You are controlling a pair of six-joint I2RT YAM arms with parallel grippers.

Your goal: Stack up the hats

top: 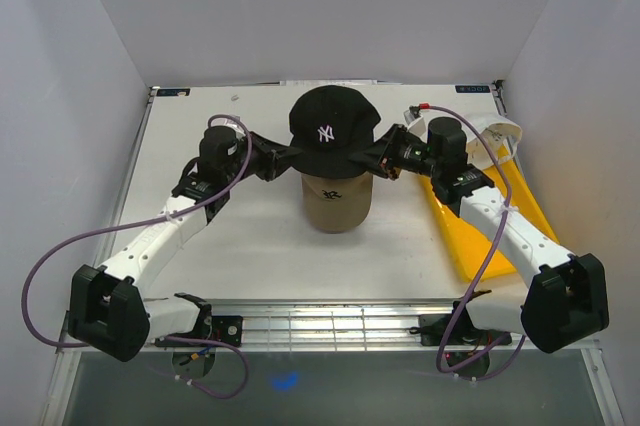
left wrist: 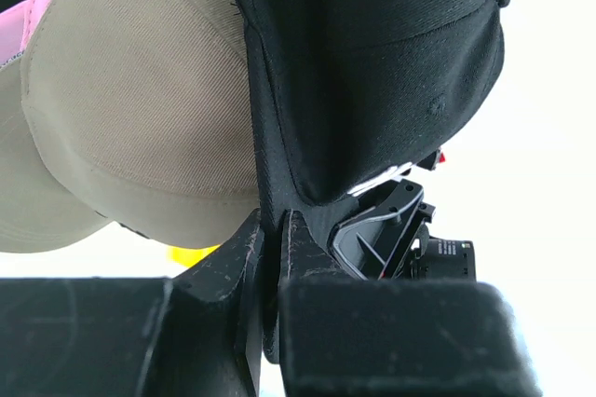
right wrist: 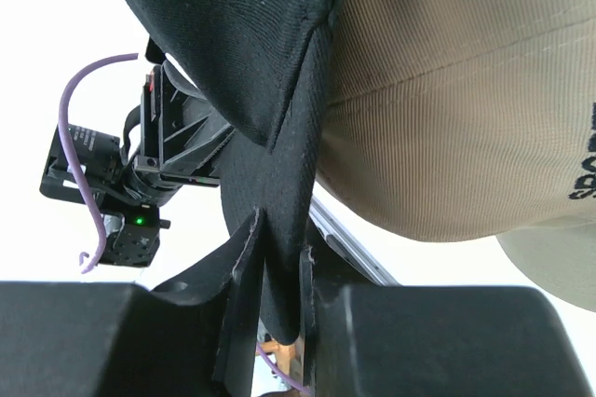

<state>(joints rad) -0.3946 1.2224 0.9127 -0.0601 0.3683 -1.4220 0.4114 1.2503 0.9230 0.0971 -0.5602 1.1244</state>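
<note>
A black cap with a white NY logo (top: 331, 129) hangs in the air between both grippers, above and partly over the tan cap (top: 337, 205). My left gripper (top: 281, 159) is shut on the black cap's left rim (left wrist: 270, 192). My right gripper (top: 379, 159) is shut on its right rim (right wrist: 279, 229). The tan cap (left wrist: 130, 108) tops a stack, with a pink cap (left wrist: 42, 6) showing beneath it in the left wrist view. The tan cap fills the right of the right wrist view (right wrist: 466, 99). A white cap (top: 500, 136) lies at the far right, behind my right arm.
A yellow tray (top: 478, 221) lies under my right arm at the table's right side. The table's metal front edge (top: 330, 311) runs between the two arm bases. White walls close in the table at the back and both sides.
</note>
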